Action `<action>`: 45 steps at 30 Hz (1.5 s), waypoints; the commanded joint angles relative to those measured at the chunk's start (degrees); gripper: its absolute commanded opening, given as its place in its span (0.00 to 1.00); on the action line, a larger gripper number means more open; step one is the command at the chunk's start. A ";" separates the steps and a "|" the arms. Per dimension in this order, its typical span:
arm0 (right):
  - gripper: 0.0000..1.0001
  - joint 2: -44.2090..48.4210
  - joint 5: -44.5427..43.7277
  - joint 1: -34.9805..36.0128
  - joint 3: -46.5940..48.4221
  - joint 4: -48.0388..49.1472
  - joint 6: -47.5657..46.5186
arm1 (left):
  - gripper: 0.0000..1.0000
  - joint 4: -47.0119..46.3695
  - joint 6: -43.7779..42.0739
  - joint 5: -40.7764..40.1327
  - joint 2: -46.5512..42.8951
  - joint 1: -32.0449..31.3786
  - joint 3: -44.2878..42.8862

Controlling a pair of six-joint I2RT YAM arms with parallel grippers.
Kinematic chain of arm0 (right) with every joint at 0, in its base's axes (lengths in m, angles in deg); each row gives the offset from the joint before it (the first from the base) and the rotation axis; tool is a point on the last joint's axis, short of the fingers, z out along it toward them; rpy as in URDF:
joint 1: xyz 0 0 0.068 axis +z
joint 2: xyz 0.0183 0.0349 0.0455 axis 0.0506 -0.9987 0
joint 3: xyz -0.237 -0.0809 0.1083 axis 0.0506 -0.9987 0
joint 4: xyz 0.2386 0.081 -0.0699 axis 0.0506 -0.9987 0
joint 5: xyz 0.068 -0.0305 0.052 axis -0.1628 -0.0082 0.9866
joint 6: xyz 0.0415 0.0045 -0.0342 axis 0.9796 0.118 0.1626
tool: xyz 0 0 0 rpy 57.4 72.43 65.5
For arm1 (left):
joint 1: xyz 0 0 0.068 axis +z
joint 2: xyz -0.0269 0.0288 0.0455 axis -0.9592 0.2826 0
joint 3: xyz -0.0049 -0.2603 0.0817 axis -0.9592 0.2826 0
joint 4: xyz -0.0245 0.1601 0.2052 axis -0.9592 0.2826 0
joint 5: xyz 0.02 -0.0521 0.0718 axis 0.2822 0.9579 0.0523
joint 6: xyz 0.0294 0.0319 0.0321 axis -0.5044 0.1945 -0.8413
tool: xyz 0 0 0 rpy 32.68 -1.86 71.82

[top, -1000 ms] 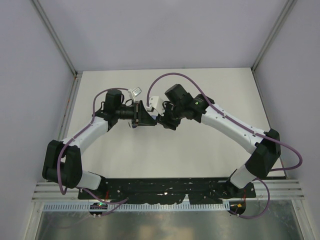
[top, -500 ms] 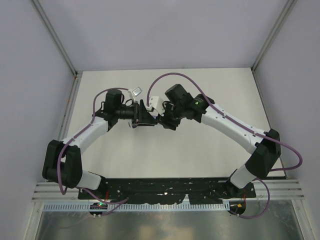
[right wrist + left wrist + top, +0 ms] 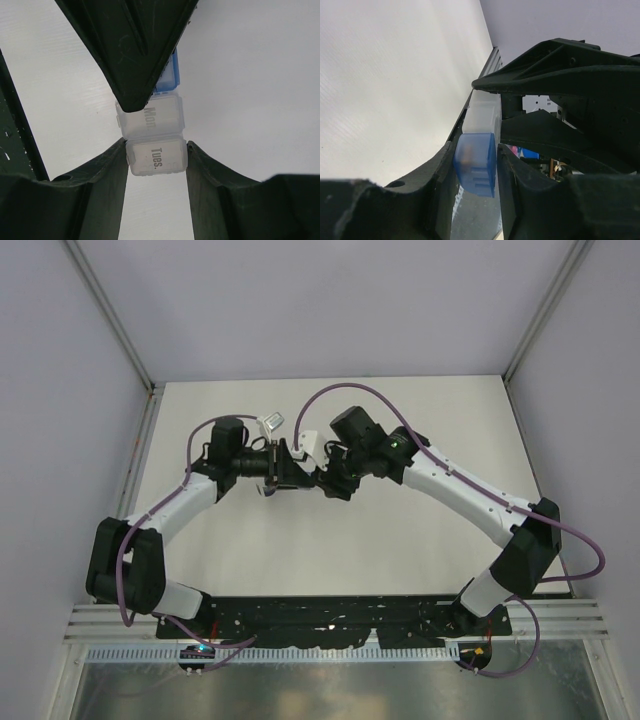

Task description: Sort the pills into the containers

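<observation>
Where the two arms meet over the middle of the matte, finely grained white table [image 3: 330,560], they share one small thing. From the left, the black hard-plastic left gripper [image 3: 284,469] has its flat, tapering fingers [image 3: 440,175] pressed against both sides of the blue translucent end cell [image 3: 476,162] of a plastic pill organiser [image 3: 152,120], a strip of small rounded-square lidded cells, so it grips that end. Next along the strip sits a frosted clear cell printed "Mon." [image 3: 159,116], then one printed "Tues." [image 3: 156,159]. On this last cell the right gripper [image 3: 156,150] is clamped, its smooth black fingers [image 3: 105,170] flush with the cell's side walls. The strip bridges the two grippers, whose fingertips nearly meet; it is held well clear of the table. White table surface spreads out on every side of the pair. The aluminium edge rail [image 3: 138,455] on the left and the pale grey right wall panel [image 3: 590,390] are both well apart from the grippers.
</observation>
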 commanded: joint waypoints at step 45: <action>0.83 6.45 17.30 -6.55 7.48 -5.18 3.76 | 0.00 -4.95 -4.28 6.02 -3.59 0.51 -0.09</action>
